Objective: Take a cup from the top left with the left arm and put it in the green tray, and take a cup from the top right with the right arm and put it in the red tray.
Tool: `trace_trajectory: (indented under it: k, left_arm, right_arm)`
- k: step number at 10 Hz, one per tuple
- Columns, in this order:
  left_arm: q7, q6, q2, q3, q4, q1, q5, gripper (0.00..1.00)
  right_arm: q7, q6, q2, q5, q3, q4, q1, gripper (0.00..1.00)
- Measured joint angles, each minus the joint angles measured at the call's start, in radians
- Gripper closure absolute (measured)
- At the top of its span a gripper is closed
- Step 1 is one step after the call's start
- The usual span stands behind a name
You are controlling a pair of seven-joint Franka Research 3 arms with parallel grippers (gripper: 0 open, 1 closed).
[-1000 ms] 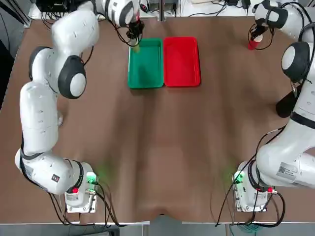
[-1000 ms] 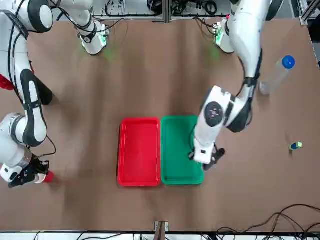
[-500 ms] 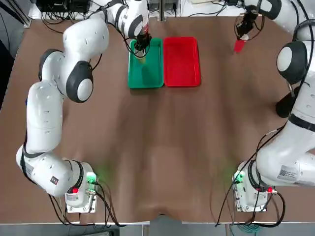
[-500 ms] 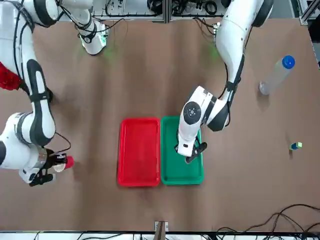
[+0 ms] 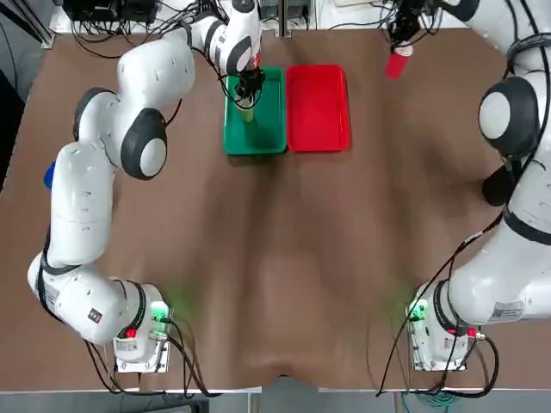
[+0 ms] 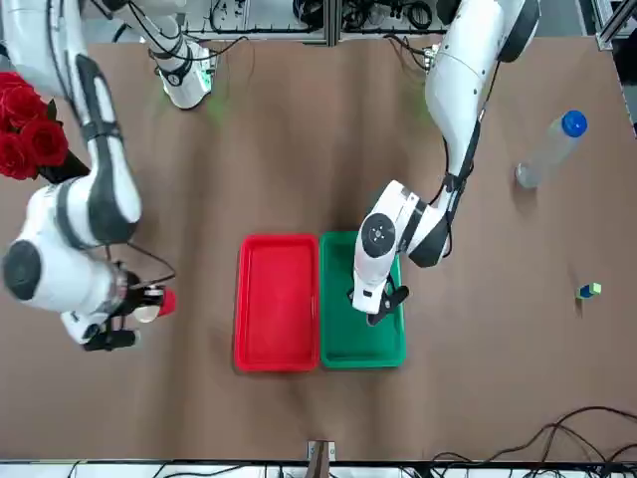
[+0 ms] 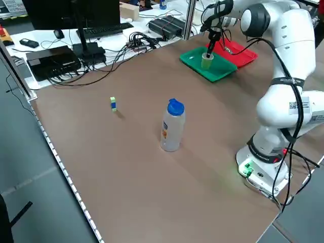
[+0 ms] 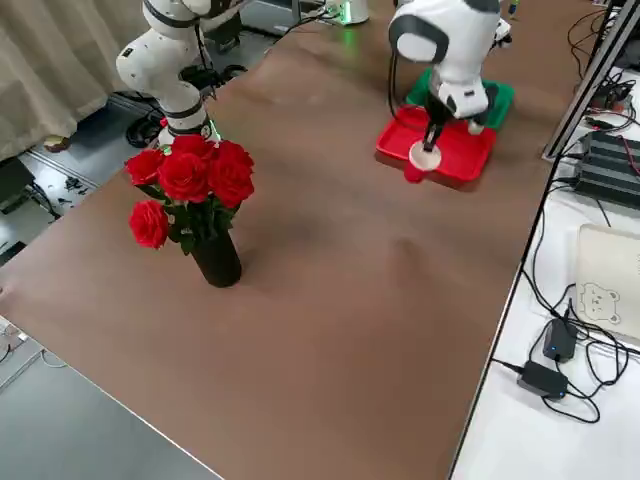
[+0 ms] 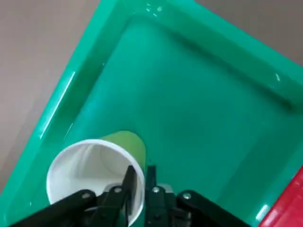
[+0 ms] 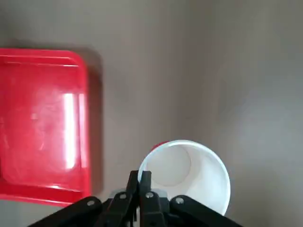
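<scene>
The yellow-green cup (image 5: 248, 113) stands upright inside the green tray (image 5: 271, 133), near its left side, and seems to rest on the floor. My left gripper (image 5: 248, 89) reaches down over it. In the left wrist view the fingers (image 9: 128, 178) are opening on either side of the cup's rim. My right gripper (image 5: 402, 39) is shut on the rim of the red cup (image 5: 397, 65) and holds it above the table, right of the red tray (image 5: 318, 107). In the right wrist view the red cup (image 10: 189, 170) hangs beside the red tray (image 10: 42, 123), not over it.
A clear bottle with a blue cap (image 7: 172, 126) and a small block (image 7: 113, 103) stand on my left side of the table. A vase of red roses (image 8: 195, 195) stands on my right side. Cables and equipment line the far edge.
My left gripper brought the yellow-green cup from the green tray's left rim into the tray and lowered it. My right gripper carried the red cup leftward, nearer the red tray.
</scene>
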Motion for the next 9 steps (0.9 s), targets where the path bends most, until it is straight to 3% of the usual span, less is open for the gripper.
trace_trajectory:
  k: [5, 6, 7, 9]
  left_arm:
    - [-0.002, 0.004, -0.045, 0.001, 0.035, 0.001, 0.000, 0.09]
    - [-0.002, 0.001, -0.074, 0.002, 0.036, 0.002, 0.000, 0.01]
    - [-0.002, -0.016, -0.105, 0.006, 0.037, 0.007, 0.000, 0.00]
    - [0.032, -0.123, -0.178, 0.017, 0.040, 0.038, 0.001, 0.00]
  right_arm:
    - [0.125, 0.044, -0.041, 0.056, 0.021, -0.005, 0.321, 0.96]
    - [0.198, 0.116, -0.041, 0.056, 0.019, -0.010, 0.405, 0.96]
    - [0.265, 0.167, -0.037, 0.051, 0.017, -0.017, 0.472, 0.97]
    - [0.299, 0.230, -0.003, 0.028, 0.007, -0.039, 0.506, 0.97]
